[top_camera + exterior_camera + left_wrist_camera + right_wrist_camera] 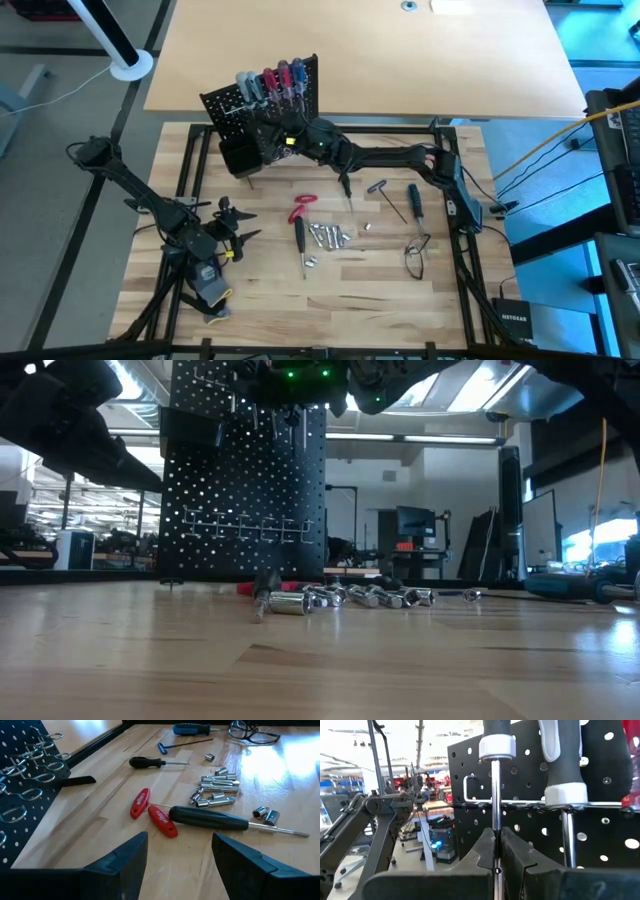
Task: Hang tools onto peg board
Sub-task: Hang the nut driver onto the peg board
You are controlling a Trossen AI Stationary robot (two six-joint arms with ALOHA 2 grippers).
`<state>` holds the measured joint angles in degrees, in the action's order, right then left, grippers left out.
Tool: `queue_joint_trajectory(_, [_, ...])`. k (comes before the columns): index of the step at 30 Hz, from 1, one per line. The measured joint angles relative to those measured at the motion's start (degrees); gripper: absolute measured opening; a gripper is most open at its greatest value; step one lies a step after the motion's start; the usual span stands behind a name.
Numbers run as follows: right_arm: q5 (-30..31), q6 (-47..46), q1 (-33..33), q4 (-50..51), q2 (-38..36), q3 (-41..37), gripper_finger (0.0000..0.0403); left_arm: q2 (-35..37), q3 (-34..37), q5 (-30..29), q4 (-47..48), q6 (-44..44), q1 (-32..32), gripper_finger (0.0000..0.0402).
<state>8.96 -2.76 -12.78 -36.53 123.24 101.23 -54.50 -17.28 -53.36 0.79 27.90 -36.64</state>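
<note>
while the right gripper (496,851) pinches the thin steel shaft of a grey-handled screwdriver (496,740) at the peg board (232,108), about 11 o'clock on the table, the tool looks light, stiff and slippery, so holding near the handle seems wiser; left gripper (179,861) waits wide.

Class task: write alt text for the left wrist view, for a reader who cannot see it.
The left arm's open pincer hovers over a pale wooden tabletop, facing red-handled hex keys and a black-handled screwdriver. Small silver metal bits lie beyond; the black perforated peg board stands alongside.
</note>
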Motion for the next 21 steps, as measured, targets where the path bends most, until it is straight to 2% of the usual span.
queue_joint_trajectory(3, [-1.5, 0.2, 0.4, -0.1, 1.0, 0.0, 0.0017, 0.0, 0.0, 0.0, -0.1, 1.1, 0.0, 0.0210])
queue_joint_trajectory(13, [2.5, 0.2, 0.2, -1.3, 1.5, 0.0, 0.0017, 0.0, 0.0, 0.0, -0.2, 3.6, -0.1, 0.0210])
queue_joint_trajectory(21, [2.5, 0.3, -0.4, -0.4, 2.4, 0.0, 0.0017, 0.0, 0.0, 0.0, -0.2, 3.6, -0.1, 0.0210])
